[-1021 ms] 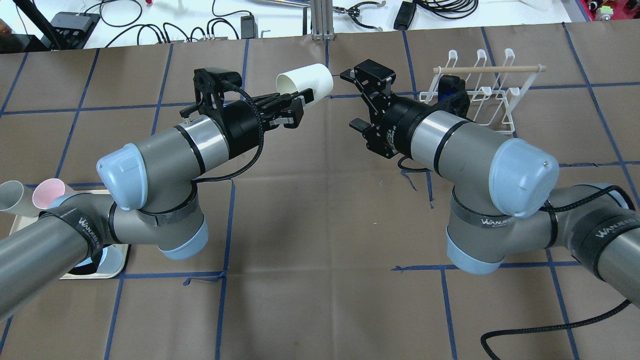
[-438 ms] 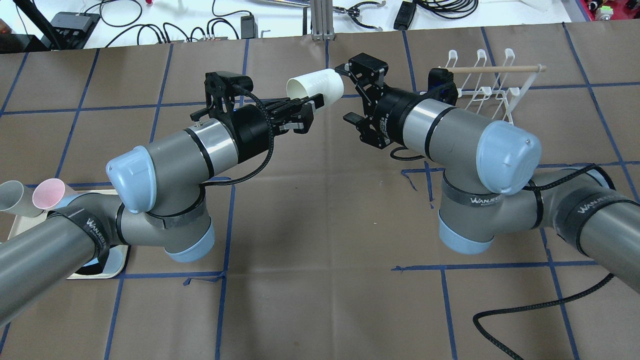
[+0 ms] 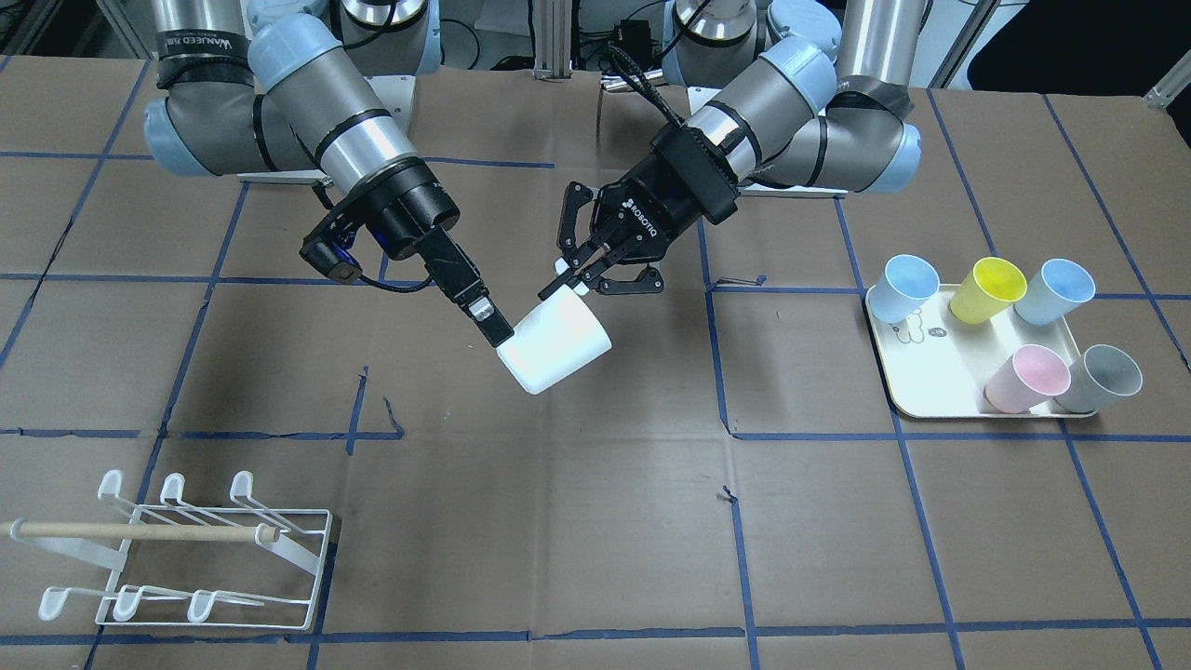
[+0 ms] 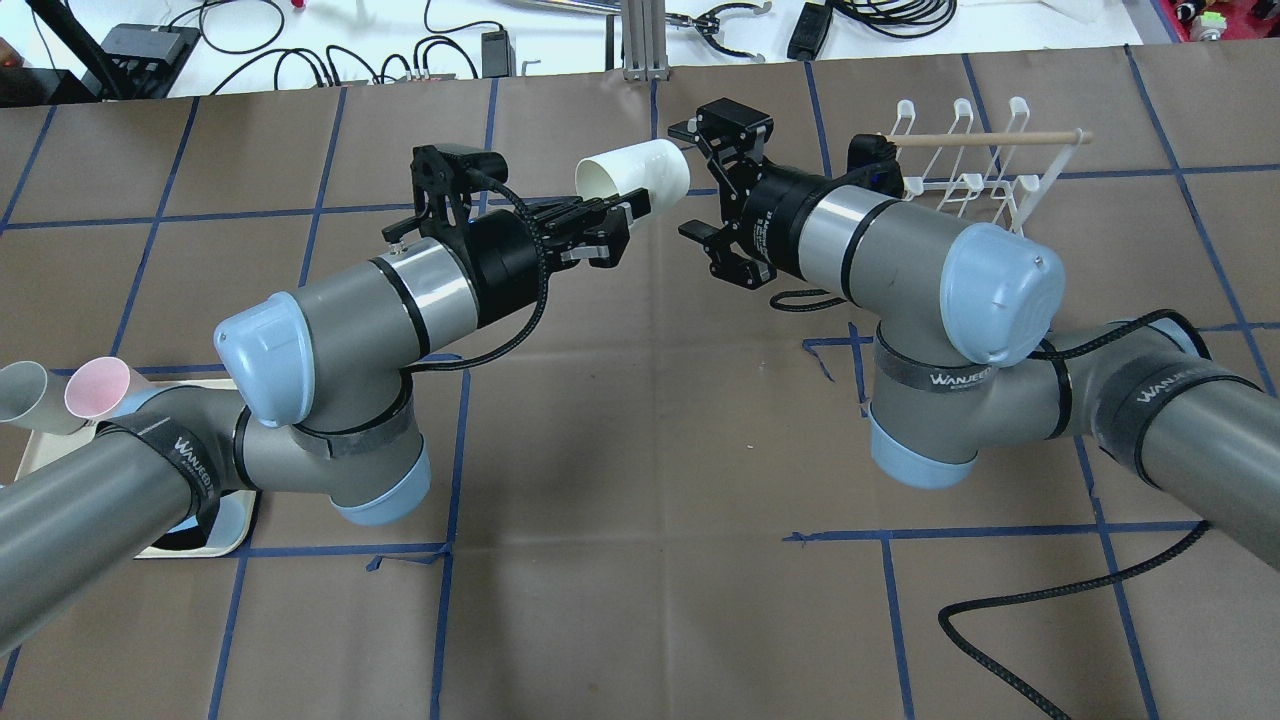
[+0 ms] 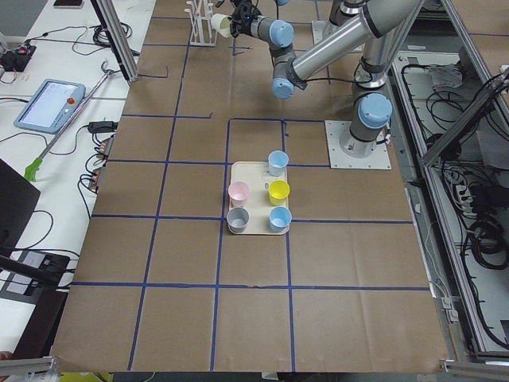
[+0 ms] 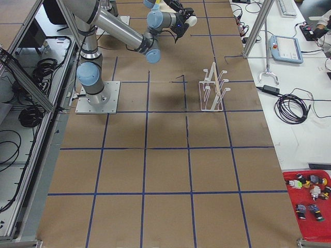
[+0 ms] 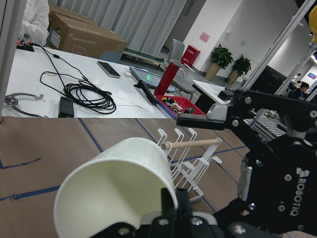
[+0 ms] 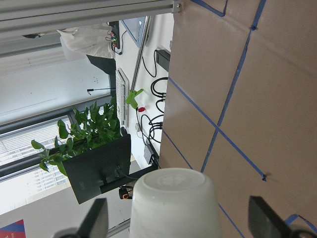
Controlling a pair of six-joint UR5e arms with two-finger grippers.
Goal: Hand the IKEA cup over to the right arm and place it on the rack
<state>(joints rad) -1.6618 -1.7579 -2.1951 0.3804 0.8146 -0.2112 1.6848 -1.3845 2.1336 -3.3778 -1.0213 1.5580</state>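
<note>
Left jaws: clamped on the wall of the white cup point(image 3: 558, 352) at its open rim, at the end of the left arm point(image 3: 777, 88).
Right jaws: spread wide on the right arm point(image 3: 312, 107), one finger on each side of the cup's closed bottom. From the wrist camera I see a gap on both sides, so neither finger touches it.
Cup: held clear of the table point(image 3: 595, 521), lying on its side in the air. Its mouth faces the left arm and its bottom faces the right arm. It hangs over the middle of the table, between the two arms.
Rack point(image 3: 149, 531): white wire with a wooden dowel handle. It stands on the table near the operators' edge, a little to the robot's right of the middle, well apart from the cup.
Tray point(image 3: 935, 377): cream, on the robot's left half of the table. It carries five cups: two pale blue, one yellow, one pink and one grey.
Table: brown covering crossed by blue tape lines.
</note>
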